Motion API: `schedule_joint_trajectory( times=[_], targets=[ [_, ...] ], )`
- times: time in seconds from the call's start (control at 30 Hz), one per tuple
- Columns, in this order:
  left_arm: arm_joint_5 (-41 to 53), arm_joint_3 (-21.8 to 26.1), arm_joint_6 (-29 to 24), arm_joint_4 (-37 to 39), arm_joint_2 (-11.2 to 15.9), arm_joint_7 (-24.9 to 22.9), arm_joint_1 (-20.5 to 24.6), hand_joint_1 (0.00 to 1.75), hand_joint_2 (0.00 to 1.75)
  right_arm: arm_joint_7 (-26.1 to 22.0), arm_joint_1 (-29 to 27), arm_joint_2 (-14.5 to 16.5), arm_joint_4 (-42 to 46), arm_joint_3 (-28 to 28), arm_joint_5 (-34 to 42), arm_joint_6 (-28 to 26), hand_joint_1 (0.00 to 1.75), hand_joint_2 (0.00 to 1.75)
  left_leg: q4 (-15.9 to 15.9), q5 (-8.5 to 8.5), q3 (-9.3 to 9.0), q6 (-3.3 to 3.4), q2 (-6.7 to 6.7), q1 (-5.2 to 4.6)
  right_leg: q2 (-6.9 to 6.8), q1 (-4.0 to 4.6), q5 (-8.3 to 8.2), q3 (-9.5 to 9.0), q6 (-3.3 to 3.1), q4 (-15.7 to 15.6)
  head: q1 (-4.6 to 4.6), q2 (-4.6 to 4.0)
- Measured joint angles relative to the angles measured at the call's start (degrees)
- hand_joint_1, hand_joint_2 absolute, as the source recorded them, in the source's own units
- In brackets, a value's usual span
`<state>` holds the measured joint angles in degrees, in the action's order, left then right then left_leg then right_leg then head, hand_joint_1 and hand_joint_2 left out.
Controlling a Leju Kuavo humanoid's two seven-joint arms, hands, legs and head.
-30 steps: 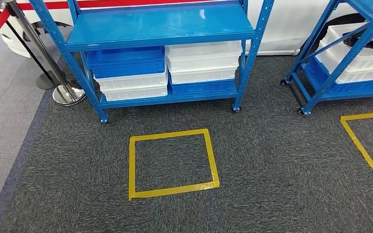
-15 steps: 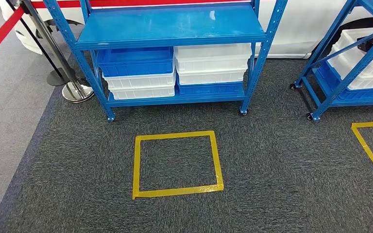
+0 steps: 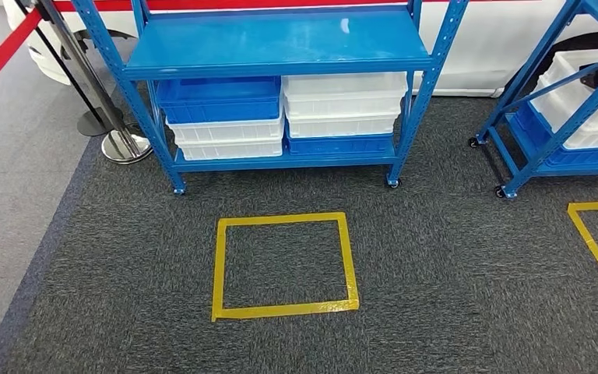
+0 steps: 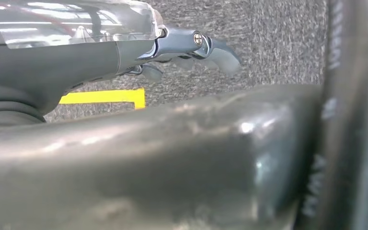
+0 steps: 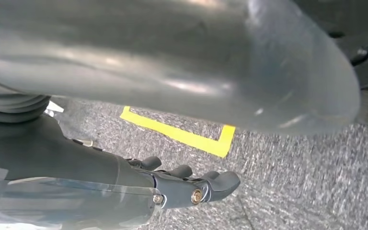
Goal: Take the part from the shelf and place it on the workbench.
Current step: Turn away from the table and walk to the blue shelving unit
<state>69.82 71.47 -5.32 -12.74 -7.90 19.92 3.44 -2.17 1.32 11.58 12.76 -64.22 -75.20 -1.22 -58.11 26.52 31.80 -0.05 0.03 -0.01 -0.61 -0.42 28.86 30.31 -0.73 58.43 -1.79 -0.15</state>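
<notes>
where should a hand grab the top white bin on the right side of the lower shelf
Judging from the head view, the top white plastic bin is best gripped by the lip along its front long wall, coming from the aisle side. The blue metal shelf board sits close above its rim, and the blue upright post flanks its right end, so a top or side approach looks blocked.

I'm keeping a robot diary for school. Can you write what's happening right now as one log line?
phase: facing blue shelf | floor: yellow tape square ahead | left hand: holds nothing | right hand: holds nothing | part: not picked yet
</notes>
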Motion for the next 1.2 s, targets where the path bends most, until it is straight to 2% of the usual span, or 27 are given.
schedule_joint_trajectory(
  times=[0.07,0.1,0.13,0.2,0.23,0.27,0.3,0.37,0.4,0.43,0.53,0.6,0.63,0.7,0.73,0.77,0.8,0.83,0.87,0.9,0.93,1.0,1.1,1.13,1.2],
  targets=[
    [0.1,0.0,0.0,0.0,0.0,-0.1,-0.1,0.00,0.00,0.0,0.1,0.0,0.0,0.0,-0.1,0.0,0.00,0.00,0.8,-0.24,-0.70,0.66,-0.13,0.32,-0.07,-0.03,0.46,-0.25,0.63,0.3,0.01,0.00],
    [0.1,0.0,0.0,0.0,0.0,-0.2,-0.1,0.00,0.00,0.1,0.1,0.0,0.0,0.0,-0.2,0.0,0.00,0.00,1.3,-0.40,-1.11,1.00,-0.16,0.50,0.00,-0.01,1.35,0.32,0.86,1.7,0.01,0.00],
    [0.2,0.0,-0.1,0.0,0.0,-0.2,-0.1,0.00,0.00,0.1,0.1,0.0,0.0,0.0,-0.3,0.0,0.00,0.00,1.6,-0.49,-1.45,1.30,-0.16,0.66,0.11,-0.03,2.71,1.67,1.04,4.4,0.02,0.00],
    [0.2,0.0,-0.1,0.0,0.0,-0.3,-0.1,0.00,0.00,0.2,0.1,0.0,0.0,-0.1,-0.4,0.0,0.00,0.00,1.7,-0.27,-1.64,1.67,-0.16,0.55,0.32,-0.14,5.78,6.15,1.31,12.1,0.01,0.00],
    [0.2,0.0,-0.1,0.0,0.0,-0.3,-0.1,0.00,0.00,0.2,0.0,0.0,0.0,-0.1,-0.4,0.0,0.00,0.00,1.6,-0.06,-1.78,1.74,-0.21,0.52,0.36,-0.23,6.33,8.09,1.45,15.0,0.02,0.00],
    [0.2,0.0,-0.1,0.0,0.0,-0.4,-0.1,0.00,0.00,0.2,0.0,0.0,0.0,-0.1,-0.4,0.0,0.00,0.00,1.6,0.20,-2.02,1.74,-0.29,0.50,0.37,-0.33,5.70,9.13,1.55,16.0,0.01,0.00],
    [0.2,0.0,-0.1,0.0,0.0,-0.4,-0.2,0.00,0.00,0.3,0.0,0.0,0.0,-0.1,-0.5,0.0,0.00,0.00,1.5,0.51,-2.40,1.65,-0.40,0.51,0.37,-0.42,3.84,8.95,1.58,14.6,0.01,0.00],
    [0.2,0.0,-0.1,0.0,0.0,-0.4,-0.2,0.00,0.00,0.3,-0.2,0.0,0.0,-0.1,-0.5,0.0,0.00,0.00,1.4,1.29,-3.28,1.24,-0.60,0.51,0.42,-0.52,-1.06,6.17,1.38,7.4,0.02,0.00],
    [0.2,0.0,-0.1,0.0,-0.1,-0.4,-0.2,0.00,0.00,0.3,-0.2,0.0,0.0,-0.1,-0.5,0.0,0.00,0.00,1.3,1.77,-3.57,0.91,-0.67,0.40,0.48,-0.48,-2.53,4.67,1.18,3.9,0.02,0.00],
    [0.2,0.0,-0.1,0.0,-0.1,-0.4,-0.2,0.00,0.00,0.3,-0.2,0.0,0.0,-0.2,-0.5,0.0,0.00,0.00,1.2,2.13,-3.72,0.58,-0.70,0.31,0.53,-0.42,-3.11,3.74,0.93,1.7,0.02,0.00],
    [0.2,0.0,-0.1,0.0,-0.1,-0.5,0.0,0.00,0.00,0.3,-0.1,0.0,0.0,-0.3,-0.5,0.0,0.00,0.00,1.3,2.83,-4.03,-0.34,-0.67,0.21,0.62,-0.28,-2.54,3.12,0.00,0.5,0.00,0.00],
    [0.2,0.0,-0.1,0.0,-0.1,-0.5,0.1,0.00,0.00,0.3,-0.1,0.0,0.0,-0.4,-0.5,0.0,0.00,0.00,-0.5,4.00,-3.60,-0.97,-0.51,0.38,0.52,-0.42,-2.27,2.56,-0.72,0.2,0.00,0.00],
    [0.3,0.0,-0.1,0.0,-0.1,-0.5,0.1,0.00,0.00,0.3,-0.2,0.0,0.0,-0.4,-0.5,0.0,0.00,0.00,-3.1,5.28,-2.43,-1.27,-0.44,0.48,0.43,-0.50,-2.10,2.22,-1.04,0.0,-0.01,0.00],
    [0.3,0.0,-0.1,0.0,-0.1,-0.5,0.0,0.00,0.00,0.3,-0.2,0.0,0.0,-0.4,-0.5,0.0,0.00,0.00,-11.1,8.37,2.02,-1.71,-0.35,0.62,0.31,-0.39,-1.55,1.72,-1.44,0.0,-0.01,0.00],
    [0.3,0.1,-0.1,0.0,-0.1,-0.5,-0.1,0.00,0.00,0.4,-0.2,0.0,0.0,-0.4,-0.5,0.0,0.00,0.00,-14.5,9.13,4.24,-1.83,-0.35,0.65,0.31,-0.33,-1.22,1.41,-1.50,0.0,-0.01,0.00],
    [0.3,0.1,-0.1,0.0,-0.1,-0.5,-0.2,0.00,0.00,0.4,-0.2,0.0,0.0,-0.5,-0.5,0.0,0.00,0.00,-16.2,8.72,5.71,-1.83,-0.35,0.65,0.32,-0.29,-0.85,0.98,-1.49,0.0,-0.01,0.00],
    [0.3,0.1,-0.1,0.0,-0.1,-0.5,-0.2,0.00,0.00,0.4,-0.2,0.0,0.0,-0.5,-0.5,0.0,0.00,0.00,-15.6,7.09,6.10,-1.73,-0.35,0.65,0.34,-0.26,-0.44,0.44,-1.45,0.0,-0.01,0.00],
    [0.3,0.1,-0.1,0.0,-0.1,-0.5,-0.3,0.00,0.00,0.4,-0.2,0.0,0.0,-0.5,-0.5,0.0,0.00,0.00,-12.9,4.56,5.43,-1.48,-0.34,0.62,0.34,-0.24,-0.02,-0.20,-1.38,0.0,0.00,0.00],
    [0.3,0.1,-0.1,0.0,-0.1,-0.5,-0.3,0.00,0.00,0.4,-0.3,0.0,0.0,-0.5,-0.6,0.0,0.00,0.00,-8.9,1.80,4.18,-1.08,-0.28,0.55,0.34,-0.23,0.42,-0.81,-1.26,0.0,0.00,0.00],
    [0.3,0.1,-0.1,0.0,-0.1,-0.5,-0.3,0.00,0.00,0.4,-0.3,0.0,0.0,-0.5,-0.6,0.1,0.00,0.00,-5.3,-0.06,2.91,-0.60,-0.17,0.34,0.35,-0.14,0.84,-1.24,-1.03,0.0,0.00,0.00],
    [0.3,0.1,-0.1,0.0,-0.1,-0.5,-0.3,0.00,0.00,0.4,-0.2,0.1,-0.1,-0.5,-0.6,0.1,0.00,0.00,-2.6,-0.99,1.89,-0.12,-0.03,0.11,0.38,-0.13,1.15,-1.47,-0.74,0.0,0.01,0.00],
    [0.3,0.2,-0.1,0.0,0.0,-0.5,-0.2,0.00,0.00,0.5,-0.1,0.2,-0.1,-0.5,-0.6,0.1,0.00,0.00,-0.5,-0.66,1.12,0.62,0.14,-0.30,0.38,-0.11,1.21,-1.77,0.03,0.0,0.01,0.00],
    [0.3,0.2,-0.1,0.0,0.0,-0.4,-0.4,0.00,0.00,0.5,0.0,0.2,-0.1,-0.5,-0.8,0.2,0.00,0.00,0.8,-0.36,-0.53,1.50,-0.17,-0.01,0.30,-0.23,1.47,-1.87,0.89,1.7,0.01,0.00],
    [0.3,0.2,-0.1,0.0,0.0,-0.4,-0.4,0.00,0.00,0.5,0.0,0.2,-0.1,-0.5,-0.8,0.2,0.00,0.00,1.1,-0.25,-1.18,1.77,-0.27,0.13,0.34,-0.28,2.44,-0.83,1.06,3.8,0.01,0.00],
    [0.3,0.2,-0.1,0.0,0.0,-0.4,-0.3,0.00,0.00,0.5,0.0,0.1,-0.1,-0.5,-0.8,0.2,0.00,0.00,1.3,0.27,-1.84,2.18,-0.26,0.16,0.46,-0.37,5.35,3.46,1.40,10.4,0.01,0.00]
  ],
)
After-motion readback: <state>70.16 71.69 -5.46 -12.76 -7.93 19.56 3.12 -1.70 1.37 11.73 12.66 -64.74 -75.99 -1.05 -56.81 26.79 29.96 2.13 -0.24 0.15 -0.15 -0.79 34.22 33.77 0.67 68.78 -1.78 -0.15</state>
